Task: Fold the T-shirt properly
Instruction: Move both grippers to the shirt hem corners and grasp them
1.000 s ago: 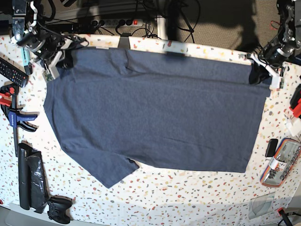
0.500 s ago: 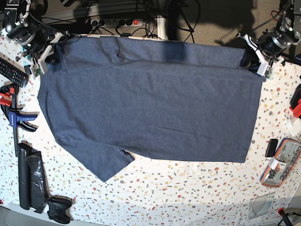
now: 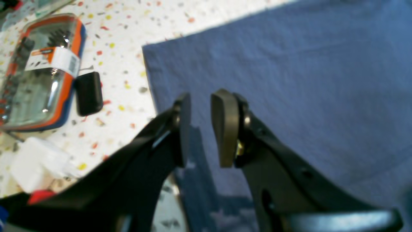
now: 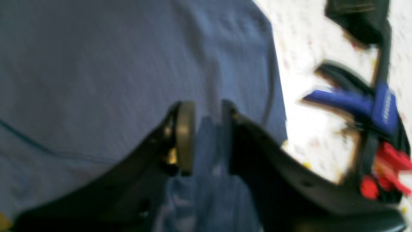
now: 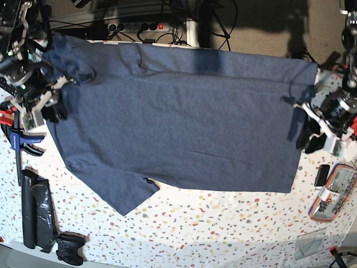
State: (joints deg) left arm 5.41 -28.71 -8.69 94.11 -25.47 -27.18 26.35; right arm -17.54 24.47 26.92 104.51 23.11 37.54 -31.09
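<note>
The dark slate-blue T-shirt point(image 5: 178, 123) lies spread flat on the speckled table point(image 5: 223, 229), plain side up, one sleeve point(image 5: 125, 195) pointing to the front left. My right gripper point(image 5: 53, 111) hovers at the shirt's left edge, jaws a little apart and empty; its wrist view shows the gripper point(image 4: 207, 138) over the cloth point(image 4: 96, 64). My left gripper point(image 5: 303, 135) is at the shirt's right edge, also slightly open and empty; its wrist view shows the gripper point(image 3: 199, 129) above the shirt's hem side point(image 3: 289, 80).
An orange-rimmed clear case point(image 5: 333, 192) and a small black block point(image 5: 322, 174) lie right of the shirt. A blue and black clamp point(image 5: 22, 139), a remote point(image 5: 14, 84), a rolled black bag point(image 5: 36, 209) and a game controller point(image 5: 70, 248) lie on the left.
Both grippers have let go of the shirt's far corners and moved toward the front along its side edges. The shirt's far edge now lies flat.
</note>
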